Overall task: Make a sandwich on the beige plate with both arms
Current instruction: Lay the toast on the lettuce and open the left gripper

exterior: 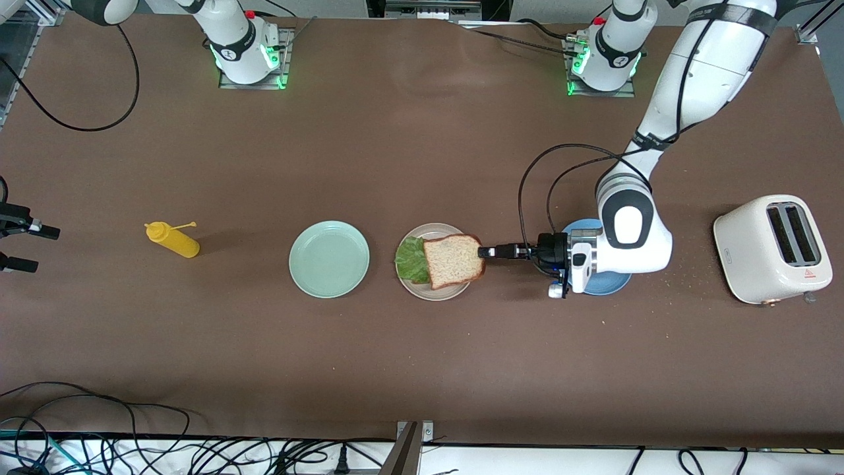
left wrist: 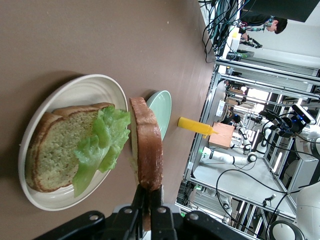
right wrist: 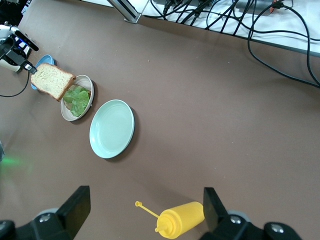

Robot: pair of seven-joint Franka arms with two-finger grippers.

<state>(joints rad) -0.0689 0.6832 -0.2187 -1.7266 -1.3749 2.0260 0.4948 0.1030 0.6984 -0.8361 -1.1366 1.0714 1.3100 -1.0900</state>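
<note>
Fingers of the left gripper are pinched tight on the crust edge of the top bread slice, holding it level over the beige plate without resting on what lies below. In the left wrist view that slice hangs clear above the lettuce leaf, which is draped over the bottom slice already lying on the plate.

By my reading the sandwich is nearly built: base and lettuce are in place, and only lowering and releasing the last slice remains.

Both slices are squarish, speckled tan with a darker crust; the lettuce is ruffled and pale green; the plate is round, shallow and smooth with a raised rim.

The right gripper waits with its fingers spread wide, short of the yellow squeeze bottle at the right arm's end of the brown surface.
</note>
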